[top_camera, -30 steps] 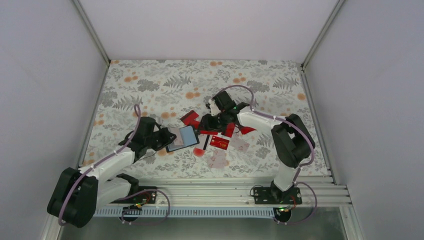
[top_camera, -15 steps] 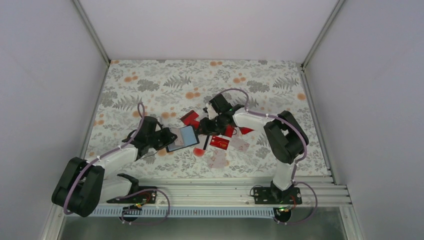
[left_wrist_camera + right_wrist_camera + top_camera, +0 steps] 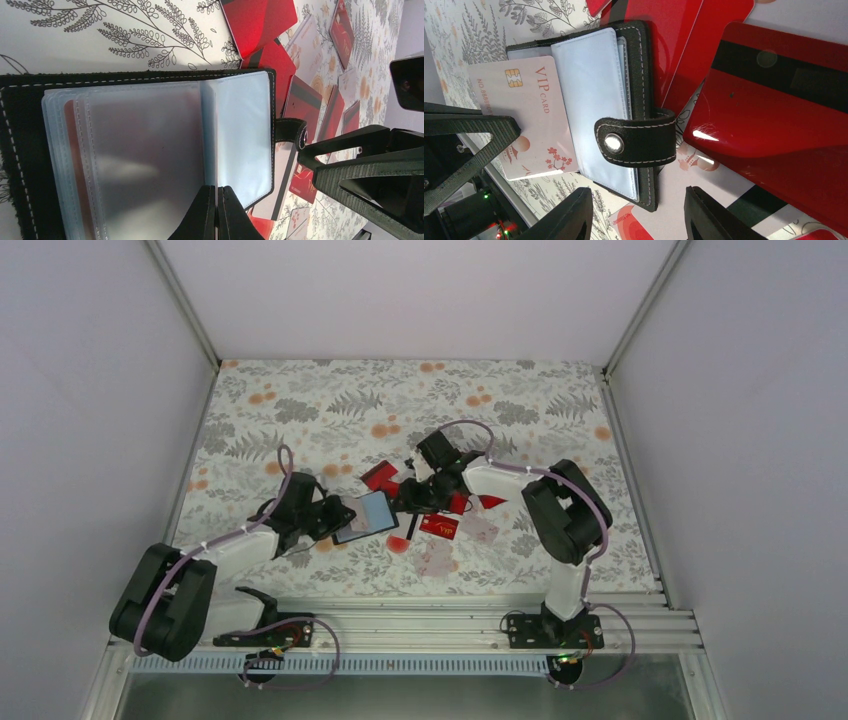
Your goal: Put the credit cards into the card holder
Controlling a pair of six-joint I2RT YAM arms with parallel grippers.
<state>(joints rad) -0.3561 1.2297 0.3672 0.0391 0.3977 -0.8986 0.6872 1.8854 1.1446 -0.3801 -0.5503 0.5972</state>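
The card holder (image 3: 368, 515) lies open on the floral mat, its grey-blue sleeves facing up. My left gripper (image 3: 338, 517) is shut on a pale pink VIP card (image 3: 150, 140), the jaws pressed together (image 3: 216, 200). My right gripper (image 3: 405, 497) is open and empty just right of the holder, its fingers (image 3: 638, 192) either side of the holder's edge below the snap strap (image 3: 634, 142). Red credit cards (image 3: 379, 475) lie round the holder, one with gold lettering (image 3: 438, 525) and one with a black stripe (image 3: 774, 115). The VIP card (image 3: 524, 120) is held at the sleeves; whether it is inside one, I cannot tell.
Pale patterned cards (image 3: 480, 530) and a small red round spot (image 3: 398, 545) lie on the mat (image 3: 300, 410) near its front. More red cards (image 3: 257, 20) overlap behind the holder. White walls close in the sides and back, and an aluminium rail (image 3: 450, 625) runs along the near edge.
My right gripper has moved a little lower, at the holder's right edge. My left gripper still holds the VIP card, and its arm has shifted slightly.
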